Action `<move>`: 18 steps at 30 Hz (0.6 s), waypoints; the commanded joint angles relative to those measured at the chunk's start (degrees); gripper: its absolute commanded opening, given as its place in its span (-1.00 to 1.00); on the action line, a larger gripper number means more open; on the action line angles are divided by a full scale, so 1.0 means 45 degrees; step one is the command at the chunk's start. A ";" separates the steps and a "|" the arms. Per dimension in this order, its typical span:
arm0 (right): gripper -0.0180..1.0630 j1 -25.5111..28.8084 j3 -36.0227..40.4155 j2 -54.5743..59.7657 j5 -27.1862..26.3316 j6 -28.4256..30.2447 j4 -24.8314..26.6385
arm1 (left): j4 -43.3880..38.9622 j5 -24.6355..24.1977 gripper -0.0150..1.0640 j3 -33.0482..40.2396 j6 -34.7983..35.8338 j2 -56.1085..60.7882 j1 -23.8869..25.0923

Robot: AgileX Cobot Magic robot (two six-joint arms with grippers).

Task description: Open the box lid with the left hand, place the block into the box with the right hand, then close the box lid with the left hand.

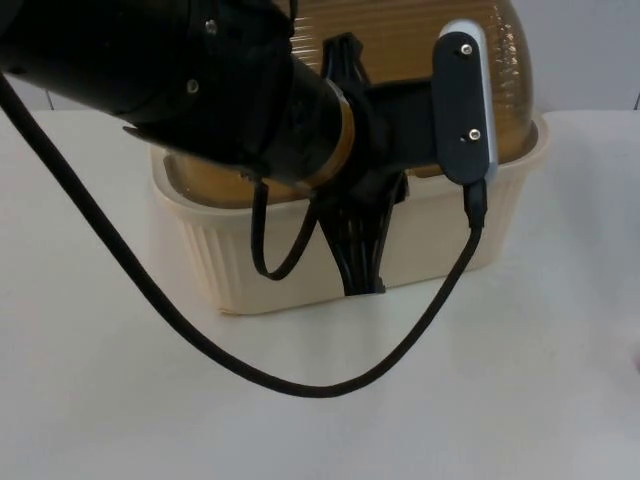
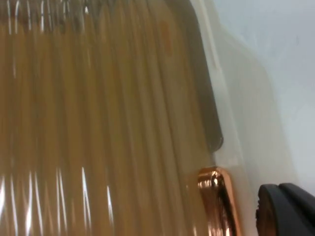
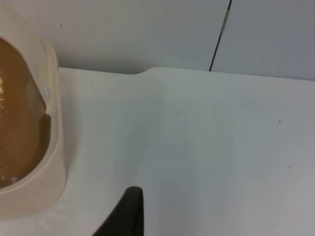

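A cream ribbed box [image 1: 260, 270] stands mid-table under an amber, ribbed, domed lid [image 1: 400, 50]. As far as the left arm lets me see, the lid covers the box. My left gripper [image 1: 362, 270] reaches down over the box's front wall, at the lid's front edge. In the left wrist view, the lid [image 2: 98, 123] is very close and its copper handle [image 2: 216, 201] sits right beside the left gripper [image 2: 285, 211]. My right gripper [image 3: 125, 214] waits high over bare table to the right of the box [image 3: 49, 162]. The arm hides much of the lid's front.
White table top [image 1: 500, 380] spreads in front of and to both sides of the box. The grey partition wall [image 3: 147, 29] rises behind the table's far edge. The left arm [image 1: 200, 70] spans the box from the upper left.
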State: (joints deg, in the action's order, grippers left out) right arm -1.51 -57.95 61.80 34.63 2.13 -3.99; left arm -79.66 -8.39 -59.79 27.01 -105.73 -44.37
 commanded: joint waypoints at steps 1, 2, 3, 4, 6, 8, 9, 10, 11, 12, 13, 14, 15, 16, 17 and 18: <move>0.98 0.0066 -0.0100 -0.0017 -0.0139 -0.0043 -0.0078 | -0.0091 -0.0337 -0.98 0.0031 0.0054 -0.0027 -0.0043; 0.98 0.0066 -0.0100 -0.0017 -0.0139 -0.0043 -0.0078 | -0.0091 -0.0337 -0.98 0.0031 0.0054 -0.0027 -0.0043; 0.98 0.0066 -0.0100 -0.0017 -0.0139 -0.0043 -0.0078 | -0.0091 -0.0394 -0.98 0.0031 0.0054 -0.0027 -0.0043; 0.98 0.0066 -0.0100 -0.0017 -0.0139 -0.0043 -0.0078 | -0.0091 -0.0394 -0.98 0.0031 0.0054 -0.0027 -0.0043; 0.98 0.0066 -0.0100 -0.0017 -0.0139 -0.0043 -0.0078 | -0.0091 -0.0394 -0.98 0.0031 0.0054 -0.0027 -0.0043; 0.98 0.0066 -0.0100 -0.0017 -0.0116 -0.0043 -0.0053 | -0.0091 -0.0394 -0.98 0.0031 0.0054 -0.0027 -0.0043; 0.98 0.0066 -0.0100 -0.0017 -0.0116 -0.0043 -0.0053 | -0.0091 -0.0394 -0.98 0.0031 0.0054 -0.0027 -0.0043; 0.98 0.0066 -0.0100 -0.0017 -0.0084 -0.0043 -0.0053 | -0.0091 -0.0394 -0.98 0.0031 0.0054 -0.0027 -0.0043; 0.98 0.0066 -0.0100 -0.0017 -0.0026 -0.0043 -0.0053 | -0.0091 -0.0394 -0.98 0.0031 0.0054 -0.0027 -0.0043; 0.98 0.0066 -0.0100 -0.0017 0.0034 -0.0043 -0.0053 | -0.0116 -0.0397 -0.98 0.0031 0.0054 -0.0062 -0.0043; 0.98 0.0066 -0.0100 -0.0017 0.0054 -0.0043 -0.0053 | -0.0191 -0.0370 -0.98 0.0031 0.0054 -0.0114 -0.0043; 0.98 0.0066 -0.0100 -0.0017 0.0061 -0.0096 -0.0053 | -0.0214 -0.0370 -0.98 0.0031 0.0054 -0.0168 -0.0043; 0.98 0.0066 -0.0100 -0.0017 0.0061 -0.0096 -0.0053 | -0.0214 -0.0370 -0.98 0.0031 0.0054 -0.0168 -0.0043; 0.98 0.0066 -0.0100 -0.0017 0.0061 -0.0096 -0.0053 | -0.0242 -0.0392 -0.98 0.0031 0.0054 -0.0232 -0.0043; 0.98 0.0066 -0.0100 -0.0017 0.0061 -0.0096 -0.0053 | -0.0294 -0.0392 -0.98 0.0031 0.0054 -0.0263 -0.0043; 0.98 0.0066 -0.0100 -0.0017 0.0061 -0.0096 -0.0053 | -0.0294 -0.0392 -0.98 0.0031 0.0054 -0.0263 -0.0043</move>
State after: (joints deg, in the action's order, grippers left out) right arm -1.51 -57.95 61.80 34.75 1.96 -3.99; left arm -80.47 -9.79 -59.79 27.01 -106.80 -44.37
